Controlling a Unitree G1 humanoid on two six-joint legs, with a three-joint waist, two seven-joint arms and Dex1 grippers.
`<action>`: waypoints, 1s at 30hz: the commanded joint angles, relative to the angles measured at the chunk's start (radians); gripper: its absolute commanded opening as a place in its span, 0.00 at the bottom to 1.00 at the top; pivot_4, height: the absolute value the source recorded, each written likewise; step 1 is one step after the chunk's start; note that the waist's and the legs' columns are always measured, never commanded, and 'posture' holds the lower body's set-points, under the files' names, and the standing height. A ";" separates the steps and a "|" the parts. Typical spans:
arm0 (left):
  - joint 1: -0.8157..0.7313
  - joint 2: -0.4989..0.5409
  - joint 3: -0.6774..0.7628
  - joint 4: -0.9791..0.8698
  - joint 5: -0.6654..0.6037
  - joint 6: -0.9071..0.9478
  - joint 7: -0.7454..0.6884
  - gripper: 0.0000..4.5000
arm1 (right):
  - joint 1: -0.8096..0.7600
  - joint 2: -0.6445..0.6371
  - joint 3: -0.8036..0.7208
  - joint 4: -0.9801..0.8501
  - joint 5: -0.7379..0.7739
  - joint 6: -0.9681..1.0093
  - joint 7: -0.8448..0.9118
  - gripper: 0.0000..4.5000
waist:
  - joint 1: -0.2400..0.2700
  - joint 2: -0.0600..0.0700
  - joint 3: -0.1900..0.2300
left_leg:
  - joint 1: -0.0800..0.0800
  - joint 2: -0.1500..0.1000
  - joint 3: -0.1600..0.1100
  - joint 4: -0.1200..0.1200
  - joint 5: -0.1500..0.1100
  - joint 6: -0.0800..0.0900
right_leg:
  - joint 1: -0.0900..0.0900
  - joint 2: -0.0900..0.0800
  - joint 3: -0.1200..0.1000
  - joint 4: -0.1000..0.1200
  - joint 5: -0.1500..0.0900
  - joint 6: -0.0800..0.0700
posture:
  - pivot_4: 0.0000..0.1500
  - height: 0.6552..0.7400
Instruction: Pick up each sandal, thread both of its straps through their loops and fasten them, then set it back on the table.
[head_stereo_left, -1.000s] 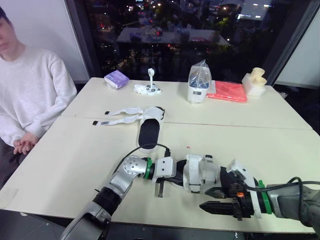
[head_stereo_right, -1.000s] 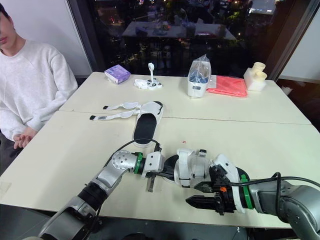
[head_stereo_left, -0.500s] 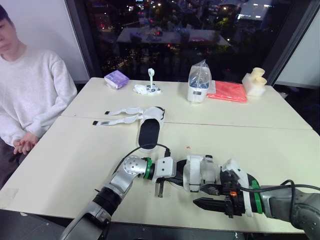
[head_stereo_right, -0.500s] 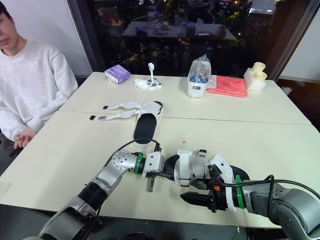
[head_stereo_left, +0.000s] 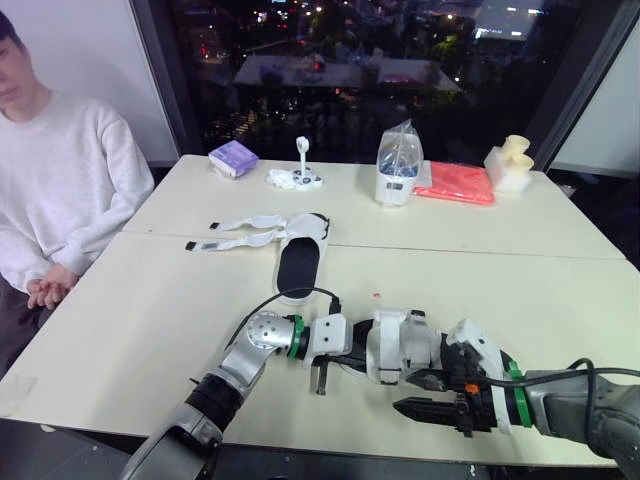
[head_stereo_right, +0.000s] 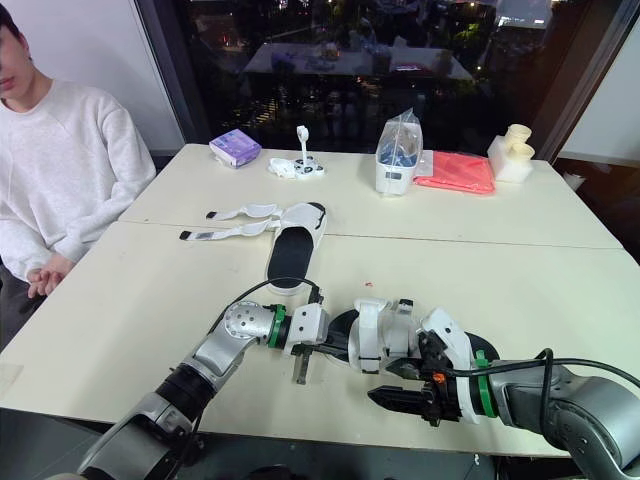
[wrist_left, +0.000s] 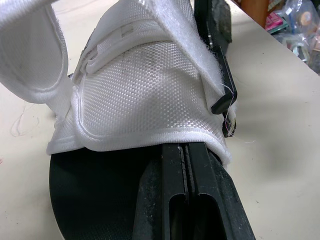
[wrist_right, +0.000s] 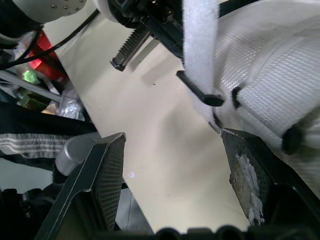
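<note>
Left eye view: right gripper (head_stereo_left: 402, 391), jaws open, has advanced to the sandal (head_stereo_left: 400, 342) at lower centre, just short of a loose strap (wrist_right: 200, 45). Left gripper (wrist_left: 186, 150), jaws closed, reaches under its upper. Threading appears imminent.

Sandal (wrist_left: 140, 95): white woven cloth, coarse weave, fuzzy strap edge. Sole (wrist_left: 85, 200) smooth matt black. Bench (head_stereo_left: 130, 320): smooth matt cream top. Right pincer (wrist_right: 174, 137) pads (wrist_right: 111, 175) black, cross-hatched. Left pincer (wrist_left: 186, 150): matt black plastic.
</note>
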 joint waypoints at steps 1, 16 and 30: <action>0.057 0.019 -0.093 0.081 0.087 0.047 -0.033 0.00 | -0.009 0.039 -0.001 -0.037 -0.006 -0.029 -0.041 0.73 | 0.000 0.000 0.000 | 0.000 0.000 0.000 0.000 0.000 0.000 | 0.000 0.000 0.000 0.000 0.000 0.000 | 1.00 1.00; 0.057 0.024 -0.092 0.081 0.087 0.046 -0.033 0.00 | -0.045 0.101 0.038 -0.029 0.046 0.010 -0.102 0.73 | -0.001 0.000 0.000 | 0.000 0.000 0.000 0.000 0.000 0.000 | 0.000 0.000 0.000 0.000 0.000 0.000 | 1.00 1.00; 0.070 0.028 -0.090 0.068 0.087 0.050 -0.026 0.00 | -0.086 0.119 0.089 0.091 -0.007 0.003 -0.080 0.02 | -0.001 0.000 0.000 | 0.000 0.000 0.000 0.000 0.000 0.001 | -0.001 0.000 0.000 0.000 0.000 0.000 | 1.00 1.00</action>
